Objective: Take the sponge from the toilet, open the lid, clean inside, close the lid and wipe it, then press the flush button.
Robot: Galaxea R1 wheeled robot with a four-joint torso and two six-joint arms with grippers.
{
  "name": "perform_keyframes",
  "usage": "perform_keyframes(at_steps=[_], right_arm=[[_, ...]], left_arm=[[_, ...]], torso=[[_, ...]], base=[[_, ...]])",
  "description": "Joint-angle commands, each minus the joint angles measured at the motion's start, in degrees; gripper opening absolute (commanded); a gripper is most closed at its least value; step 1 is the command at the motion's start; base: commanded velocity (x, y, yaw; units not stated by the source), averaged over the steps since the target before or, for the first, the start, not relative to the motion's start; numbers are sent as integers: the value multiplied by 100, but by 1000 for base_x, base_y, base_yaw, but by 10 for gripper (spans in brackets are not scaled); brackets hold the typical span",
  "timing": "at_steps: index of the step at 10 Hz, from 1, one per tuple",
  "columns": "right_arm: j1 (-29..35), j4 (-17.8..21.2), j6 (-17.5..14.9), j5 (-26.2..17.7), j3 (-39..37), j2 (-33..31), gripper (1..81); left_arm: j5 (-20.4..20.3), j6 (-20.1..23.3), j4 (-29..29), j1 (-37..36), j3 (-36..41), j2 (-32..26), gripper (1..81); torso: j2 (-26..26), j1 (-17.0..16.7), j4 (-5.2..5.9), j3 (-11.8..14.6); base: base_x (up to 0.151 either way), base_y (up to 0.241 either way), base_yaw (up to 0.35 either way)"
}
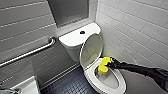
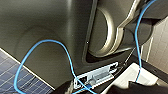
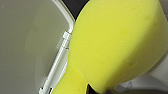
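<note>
Two walls of pale rectangular tiles (image 1: 135, 30) with a glossy finish meet behind the fixture, above a floor (image 1: 70, 85) of dark blue textured tiles. The toilet (image 1: 75, 40) is seen in white glossy ceramic, with a boxy, rounded tank and an oval bowl that is cut off at the lower edge of the head view. The lid (image 1: 91, 50), an oval white plastic flap, is raised and is leaned back towards the tank, so that the ring-shaped seat (image 1: 120, 80) and the bowl opening are exposed. A curved metal grab bar (image 1: 30, 53) is fixed to the left wall. A white object (image 1: 25, 86) at the lower left corner is cut off and hard to make out.

The right arm (image 1: 142, 71), dark and jointed, is brought in from the right. The right gripper (image 1: 110, 64) is closed around the sponge (image 1: 104, 65), a soft, rounded yellow block held over the rear of the bowl opening, just in front of the raised lid. Contact between sponge and ceramic cannot be told. In the right wrist view the fingers are hidden behind the sponge.

The flush button (image 1: 82, 32), small, round and dark, is set in the middle of the tank top.

In the left wrist view a dark robot casing (image 2: 45, 25) and a looped blue cable (image 2: 46, 41) are seen. The state of the left gripper (image 2: 102, 89) cannot be told.
</note>
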Motion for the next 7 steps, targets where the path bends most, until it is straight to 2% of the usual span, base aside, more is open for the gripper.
perform_keyframes(at_steps=[1, 2, 5, 7], right_arm=[[722, 32, -24, -270, -40, 13, 10], [739, 32, -24, -270, -57, 5, 10], [687, 164, 55, -147, -233, 13, 10], [432, 461, 467, 106, -488, -39, 10]], left_arm=[[523, 31, 42, 190, 116, -46, 811], [532, 31, 42, 190, 116, -46, 811], [611, 31, 42, 198, 134, -20, 811], [611, 31, 42, 224, 142, -11, 811]], torso=[[-558, 358, 0, 0], [-142, 88, 0, 0], [-448, 260, 0, 0], [-446, 269, 0, 0]], base=[[0, 0, 0], [0, 0, 0], [0, 0, 0], [0, 0, 0]])
